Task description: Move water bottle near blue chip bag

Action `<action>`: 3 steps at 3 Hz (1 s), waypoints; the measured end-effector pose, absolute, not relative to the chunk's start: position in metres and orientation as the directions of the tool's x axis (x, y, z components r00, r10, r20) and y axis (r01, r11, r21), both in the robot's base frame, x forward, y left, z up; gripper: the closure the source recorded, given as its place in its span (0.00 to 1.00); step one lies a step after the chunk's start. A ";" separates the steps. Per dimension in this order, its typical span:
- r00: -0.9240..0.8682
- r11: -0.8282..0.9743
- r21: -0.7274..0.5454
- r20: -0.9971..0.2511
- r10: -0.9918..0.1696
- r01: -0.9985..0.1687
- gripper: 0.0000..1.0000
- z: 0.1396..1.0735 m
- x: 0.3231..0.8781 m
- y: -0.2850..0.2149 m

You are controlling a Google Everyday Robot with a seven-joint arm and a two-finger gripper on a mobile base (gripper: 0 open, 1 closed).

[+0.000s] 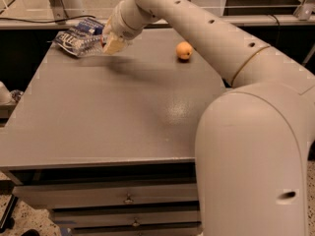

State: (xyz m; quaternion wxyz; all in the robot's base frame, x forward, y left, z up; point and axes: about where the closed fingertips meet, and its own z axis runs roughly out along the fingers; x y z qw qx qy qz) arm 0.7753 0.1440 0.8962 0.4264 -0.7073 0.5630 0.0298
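Note:
The water bottle (90, 46), clear plastic with a bit of red label showing by the fingers, is held lying sideways at the table's far left, right against the front of the blue chip bag (76, 35). The bag is crinkled dark blue with white lettering and lies at the far left corner. My gripper (111, 44) reaches in from the right and is shut on the bottle's right end, low over the grey table (123, 122). The bottle's cap is hidden.
A small round orange fruit (184, 50) lies on the table to the right of the gripper. My arm (236, 82) fills the right side of the view. Drawers (128, 198) are set under the table's front edge.

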 end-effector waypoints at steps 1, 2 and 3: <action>0.372 -0.020 -0.576 -0.501 -0.781 -0.817 1.00 0.890 0.786 0.146; 0.369 -0.036 -0.567 -0.486 -0.793 -0.823 0.85 0.882 0.788 0.144; 0.368 -0.052 -0.554 -0.478 -0.797 -0.831 0.61 0.872 0.785 0.144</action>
